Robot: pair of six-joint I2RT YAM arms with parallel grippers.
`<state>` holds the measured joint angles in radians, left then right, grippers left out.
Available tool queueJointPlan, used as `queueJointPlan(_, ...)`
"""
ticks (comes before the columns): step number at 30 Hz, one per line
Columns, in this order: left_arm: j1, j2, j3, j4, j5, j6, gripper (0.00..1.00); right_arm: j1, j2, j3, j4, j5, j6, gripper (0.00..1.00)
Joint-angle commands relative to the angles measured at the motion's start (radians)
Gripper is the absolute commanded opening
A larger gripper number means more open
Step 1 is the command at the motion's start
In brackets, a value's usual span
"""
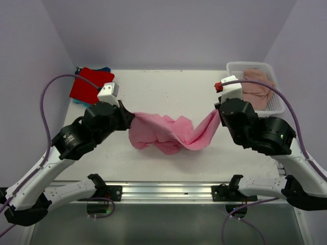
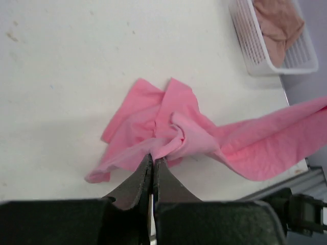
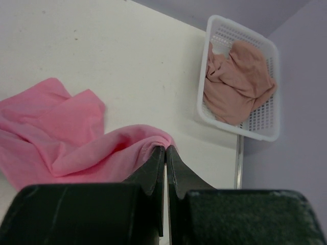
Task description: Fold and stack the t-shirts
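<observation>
A bright pink t-shirt [image 1: 168, 132] lies crumpled in the middle of the table and hangs between both arms. My left gripper [image 2: 153, 159] is shut on a bunched fold of the bright pink t-shirt [image 2: 179, 138] at its left side. My right gripper [image 3: 165, 149] is shut on the edge of the bright pink t-shirt [image 3: 76, 143] at its right side, lifting that corner off the table. A red t-shirt [image 1: 90, 84] lies folded at the back left, on top of a teal-blue one [image 1: 106, 69] that only peeks out. A dusty-pink t-shirt [image 1: 258, 88] sits bunched in the basket.
A white plastic mesh basket [image 1: 234, 66] stands at the back right corner, close behind the right arm. The basket [image 3: 210, 30] also shows in the right wrist view. A metal rail [image 1: 168, 191] runs along the table's near edge. Pale walls close in on three sides.
</observation>
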<state>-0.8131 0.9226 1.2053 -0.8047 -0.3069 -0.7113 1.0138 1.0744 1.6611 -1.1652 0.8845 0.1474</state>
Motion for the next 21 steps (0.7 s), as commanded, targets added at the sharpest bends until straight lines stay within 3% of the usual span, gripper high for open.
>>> queueJointPlan(1, -0.001, 0.065, 0.157, -0.103, -0.237, 0.145, 0.0, -0.001, 0.016, -0.009, 0.065, 0.145, 0.064, 0.0)
queueJointPlan(3, -0.001, 0.082, 0.215, -0.052, -0.352, 0.235, 0.0, -0.017, 0.035, -0.006, 0.102, 0.178, 0.057, 0.0)
queueJointPlan(5, -0.003, 0.07, 0.215, 0.12, -0.423, 0.38, 0.0, -0.04, 0.041, -0.006, 0.168, 0.18, 0.038, 0.0)
queueJointPlan(6, -0.001, 0.049, 0.2, 0.196, -0.461, 0.444, 0.0, -0.072, 0.044, -0.004, 0.189, 0.151, 0.026, 0.0)
queueJointPlan(7, -0.001, 0.038, 0.18, 0.381, -0.468, 0.517, 0.0, -0.098, 0.053, 0.008, 0.205, 0.128, 0.011, 0.0)
queueJointPlan(11, 0.002, 0.076, 0.186, 0.669, -0.469, 0.812, 0.0, -0.288, 0.117, 0.035, 0.274, -0.103, -0.014, 0.0)
queueJointPlan(16, 0.15, 0.356, 0.422, 0.558, -0.172, 0.782, 0.0, -0.46, 0.297, 0.113, 0.305, -0.336, -0.017, 0.0)
queueJointPlan(21, 0.311, 0.626, 0.637, 0.493, 0.142, 0.673, 0.0, -0.572, 0.505, 0.222, 0.403, -0.464, -0.009, 0.0)
